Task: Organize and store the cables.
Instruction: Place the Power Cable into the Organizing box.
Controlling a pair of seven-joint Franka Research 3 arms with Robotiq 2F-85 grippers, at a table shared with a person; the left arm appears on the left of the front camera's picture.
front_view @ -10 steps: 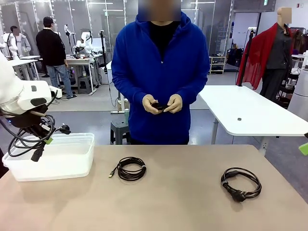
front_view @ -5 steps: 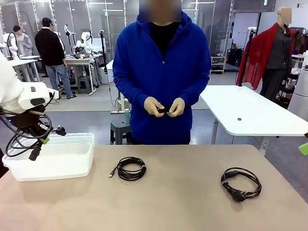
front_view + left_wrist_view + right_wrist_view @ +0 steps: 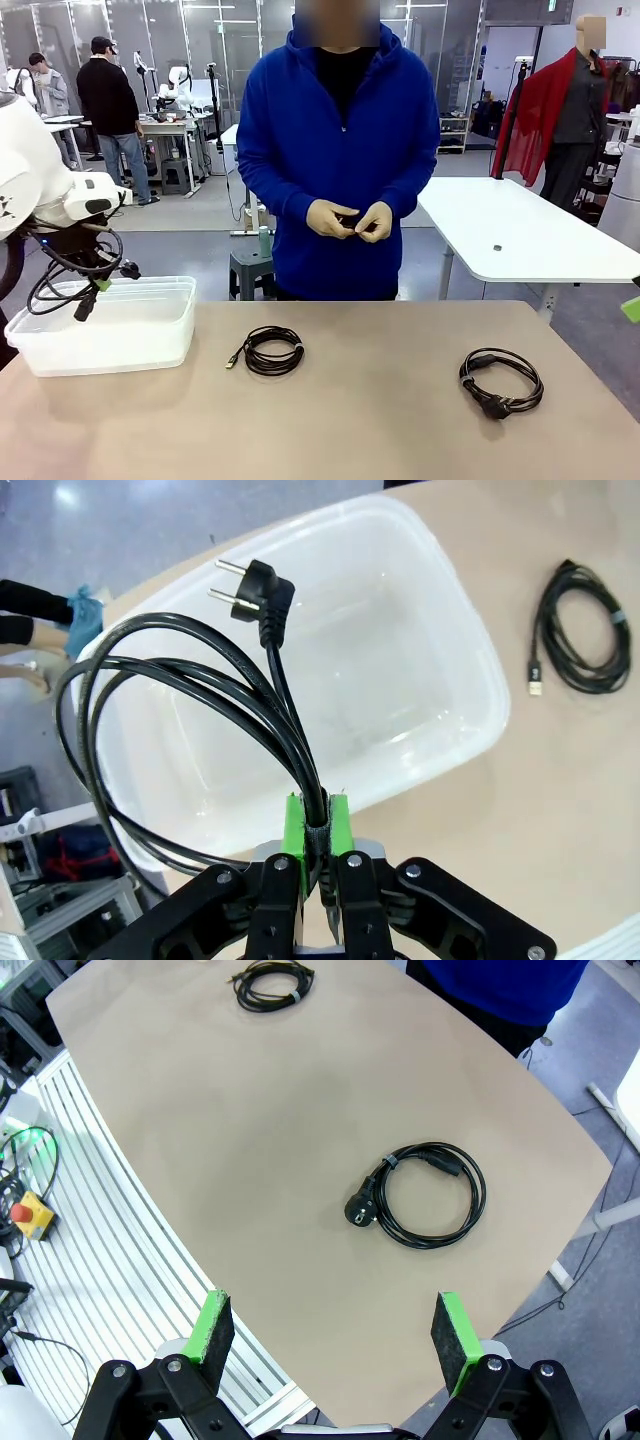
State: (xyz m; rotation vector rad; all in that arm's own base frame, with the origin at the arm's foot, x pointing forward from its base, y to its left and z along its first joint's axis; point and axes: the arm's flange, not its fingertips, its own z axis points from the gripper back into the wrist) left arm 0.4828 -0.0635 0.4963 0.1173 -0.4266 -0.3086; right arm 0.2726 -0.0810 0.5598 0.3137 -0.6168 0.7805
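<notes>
My left gripper point(image 3: 99, 285) is shut on a coiled black power cable point(image 3: 66, 275) and holds it above the left part of the clear plastic bin point(image 3: 150, 340). In the left wrist view the green pads point(image 3: 292, 825) pinch the cable's loops point(image 3: 190, 680), and its plug point(image 3: 262, 590) hangs over the bin point(image 3: 470, 670). A thin coiled cable point(image 3: 270, 351) with a small plug lies on the table beside the bin, also seen as the thin coil point(image 3: 585, 630). A thicker coiled cable point(image 3: 502, 380) lies at the right, below my open right gripper point(image 3: 330, 1325) as the coil point(image 3: 425, 1195).
A person in a blue hoodie stands at the table's far side, both hands point(image 3: 350, 220) working a small black thing at waist height. The brown table point(image 3: 380, 420) is bare between the two coils. A white table point(image 3: 520, 235) stands behind at the right.
My left arm has moved and turned a little, and the held cable has swung slightly over the bin. The person's hands have shifted a bit to the right.
</notes>
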